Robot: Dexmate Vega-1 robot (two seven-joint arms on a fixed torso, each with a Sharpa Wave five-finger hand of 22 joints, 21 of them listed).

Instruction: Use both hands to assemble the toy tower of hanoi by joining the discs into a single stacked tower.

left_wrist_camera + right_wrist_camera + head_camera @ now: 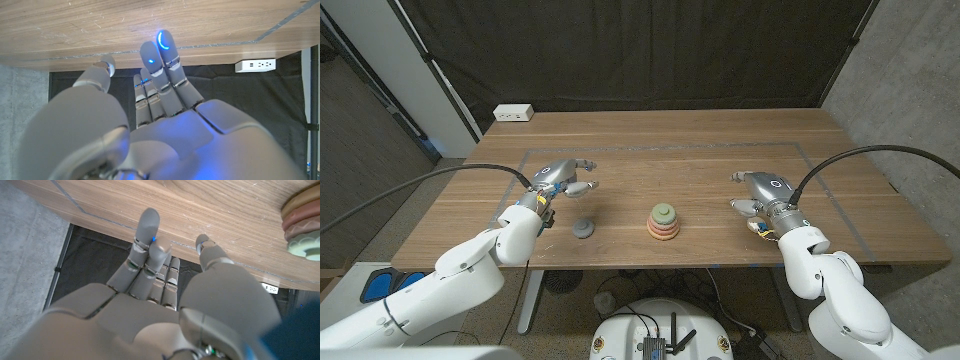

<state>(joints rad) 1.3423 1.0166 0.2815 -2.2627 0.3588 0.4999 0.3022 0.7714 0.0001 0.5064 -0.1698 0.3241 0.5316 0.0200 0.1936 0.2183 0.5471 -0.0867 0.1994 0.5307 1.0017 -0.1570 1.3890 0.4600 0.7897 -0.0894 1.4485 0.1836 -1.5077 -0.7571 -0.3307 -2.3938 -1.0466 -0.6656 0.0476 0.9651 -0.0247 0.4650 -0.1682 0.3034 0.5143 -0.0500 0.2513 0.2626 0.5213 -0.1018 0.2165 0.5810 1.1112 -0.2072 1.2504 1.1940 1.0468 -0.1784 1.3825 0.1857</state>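
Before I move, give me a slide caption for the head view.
Both hands, left hand and right hand, open beside the disc stack; grey piece waits apart.

A wooden bench (pixel 670 165) with a brown, streaked grain carries the things, and a thin line marked on its top frames a wide rectangle. Inside that rectangle, near the middle of the front edge, stands a small stack of round toy discs (pixel 663 222) in orange, pink and pale green. Well apart from it, toward the left, lies a single grey round disc (pixel 583 229). A white power strip (pixel 513 113) sits at the far left corner.
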